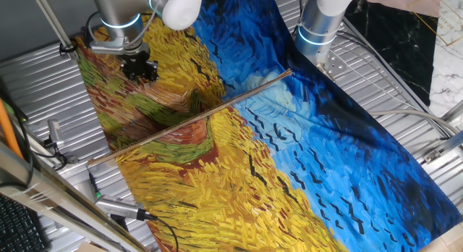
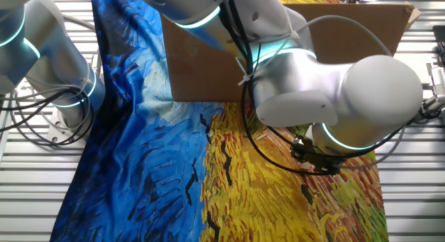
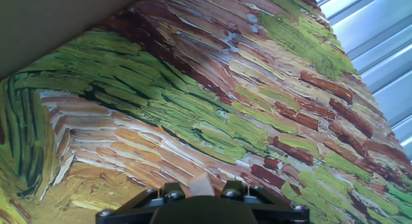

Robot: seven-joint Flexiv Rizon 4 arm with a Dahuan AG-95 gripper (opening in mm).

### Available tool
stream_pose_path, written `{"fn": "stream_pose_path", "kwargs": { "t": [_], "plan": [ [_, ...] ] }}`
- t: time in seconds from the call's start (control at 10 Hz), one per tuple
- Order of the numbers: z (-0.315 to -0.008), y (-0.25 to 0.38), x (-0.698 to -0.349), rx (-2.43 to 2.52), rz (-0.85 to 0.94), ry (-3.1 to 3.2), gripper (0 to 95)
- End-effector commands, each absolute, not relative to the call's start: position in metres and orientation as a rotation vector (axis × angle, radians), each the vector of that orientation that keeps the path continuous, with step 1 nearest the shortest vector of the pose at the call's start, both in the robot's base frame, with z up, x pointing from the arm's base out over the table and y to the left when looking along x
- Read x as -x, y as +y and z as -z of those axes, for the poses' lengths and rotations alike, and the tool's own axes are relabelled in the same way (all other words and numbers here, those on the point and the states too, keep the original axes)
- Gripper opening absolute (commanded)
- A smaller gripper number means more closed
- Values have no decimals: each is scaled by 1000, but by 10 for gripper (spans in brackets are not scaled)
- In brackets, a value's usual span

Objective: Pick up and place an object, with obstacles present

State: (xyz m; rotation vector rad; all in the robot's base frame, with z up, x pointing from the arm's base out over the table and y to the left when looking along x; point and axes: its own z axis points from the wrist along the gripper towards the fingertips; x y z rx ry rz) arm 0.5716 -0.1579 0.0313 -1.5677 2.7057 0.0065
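1. One small pale tan block (image 3: 200, 184) shows in the hand view, sitting right at the lower edge between the black parts of the gripper (image 3: 201, 197); it appears pinched there, though how wide the jaws stand I cannot tell for sure
2. From one fixed view the gripper (image 1: 138, 69) hangs low over the painted cloth (image 1: 289, 158) near its far corner, close to the cloth; whether it touches is unclear
3. The top edge of an upright cardboard panel runs diagonally across the cloth, well apart from the gripper, and the same panel (image 2: 208, 58) stands behind the arm in the other fixed view
4. My reading: the grasp is made or just closing, so the carry is the step in hand
5. Next move calls for a straight lift, then a path that clears the panel before setting down
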Motion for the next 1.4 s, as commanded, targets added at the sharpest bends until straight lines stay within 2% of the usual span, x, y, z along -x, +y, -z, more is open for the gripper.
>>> {"fn": "stream_pose_path", "kwargs": {
  "t": [0.1, 0.6, 1.4],
  "plan": [
    [-31, -158, -572, 1566, 0, 2699, 380],
    [-31, -158, -572, 1599, 52, 2720, 380],
    [-31, -158, -572, 1582, 40, 2727, 380]
  ]
}}
